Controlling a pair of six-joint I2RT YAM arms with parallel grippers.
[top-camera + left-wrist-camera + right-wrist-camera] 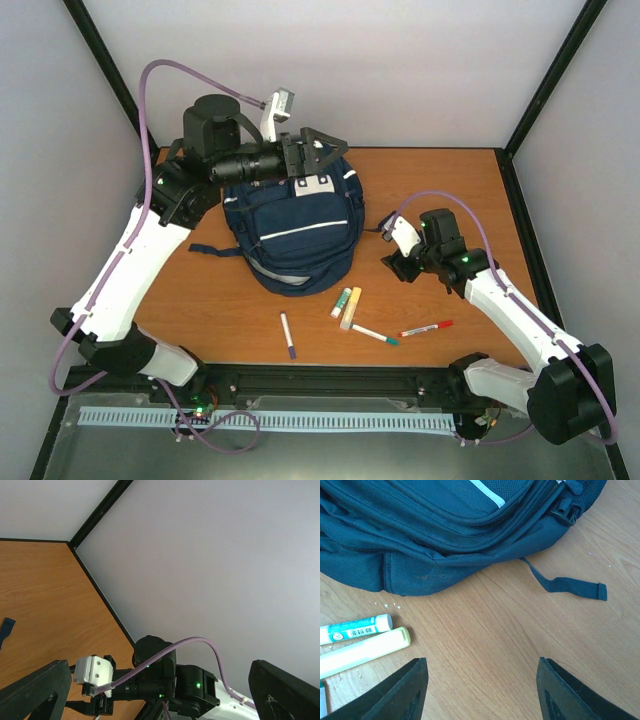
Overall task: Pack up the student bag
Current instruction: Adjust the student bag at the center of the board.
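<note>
The student bag is a navy backpack with a white stripe, lying flat in the middle of the table. Its right side fills the top of the right wrist view. My left gripper hovers over the bag's far top end, pointing right. In its own view the jaws are wide apart with nothing between them. My right gripper is low over the table, right of the bag. It is open and empty over bare wood.
Pens lie in front of the bag: a purple pen, a green-white marker, a yellow highlighter, a teal-tipped pen and a red pen. A loose strap trails from the bag.
</note>
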